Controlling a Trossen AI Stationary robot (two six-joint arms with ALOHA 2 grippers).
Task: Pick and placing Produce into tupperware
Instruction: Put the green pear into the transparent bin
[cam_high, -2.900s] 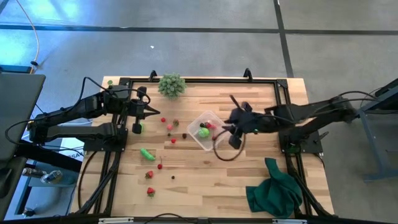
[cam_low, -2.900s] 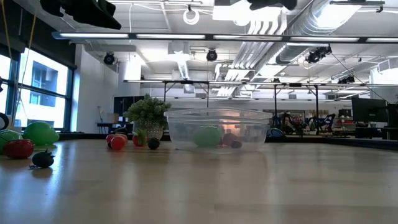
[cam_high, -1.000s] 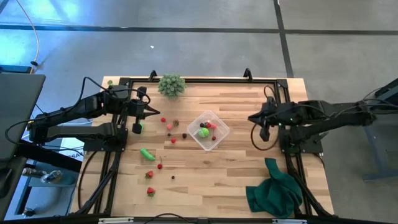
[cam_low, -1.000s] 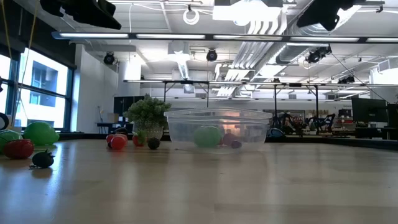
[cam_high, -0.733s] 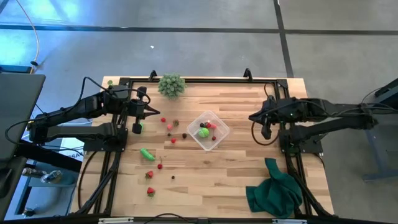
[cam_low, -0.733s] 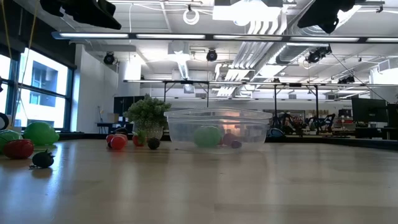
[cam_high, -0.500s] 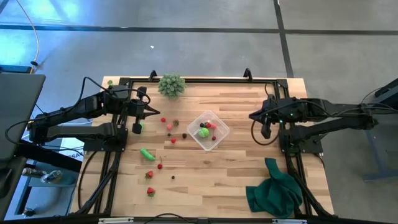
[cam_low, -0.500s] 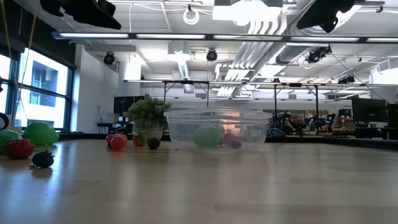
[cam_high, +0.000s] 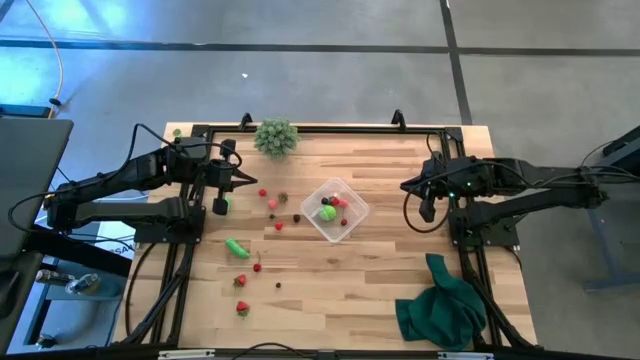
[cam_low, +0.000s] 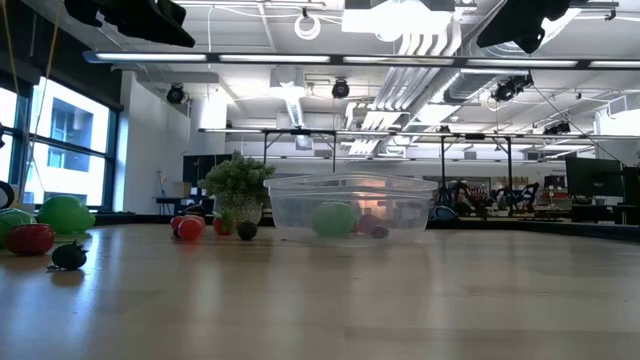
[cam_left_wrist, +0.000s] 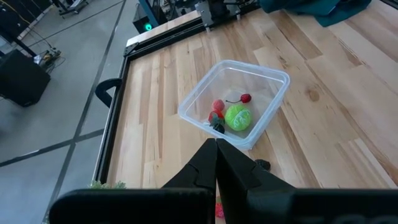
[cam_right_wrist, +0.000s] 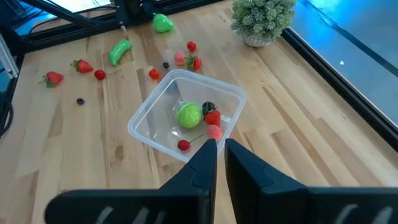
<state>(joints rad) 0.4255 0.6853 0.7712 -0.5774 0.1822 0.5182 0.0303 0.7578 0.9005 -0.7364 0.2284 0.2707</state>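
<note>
We see the tupperware (cam_high: 335, 210) sitting near the middle of the tabletop (cam_high: 380, 290), turned a bit like a diamond. We think it sits there so both arms can reach it. Inside it lie a round green ball (cam_right_wrist: 189, 116), a few small red pieces and one dark one, so some of the job looks done.

Most of the produce (cam_high: 262, 240) is not in the box yet. It lies loose on the wood on the left arm's side of the tupperware: red berries (cam_right_wrist: 79, 66), a long green piece (cam_high: 237, 247) and some tiny dark bits. We think the left arm is the nearer one for these.

The left gripper (cam_high: 250, 181) hangs above the tabletop's left edge, near a red berry and well apart from the tupperware. Its fingers (cam_left_wrist: 239, 174) are pressed tight together and we see nothing between them. They touch nothing.

The right gripper (cam_high: 404, 187) hangs over the right side of the tabletop, apart from the tupperware and pointing toward it. Its fingers (cam_right_wrist: 202, 165) are almost together, with only a thin slit between them. Nothing is in that slit, so it holds nothing either.

A bushy pale green plant (cam_high: 276, 135) stands at the far edge, and a dark green cloth (cam_high: 442, 308) lies in a heap at the near right corner. We think both are out of the way.
</note>
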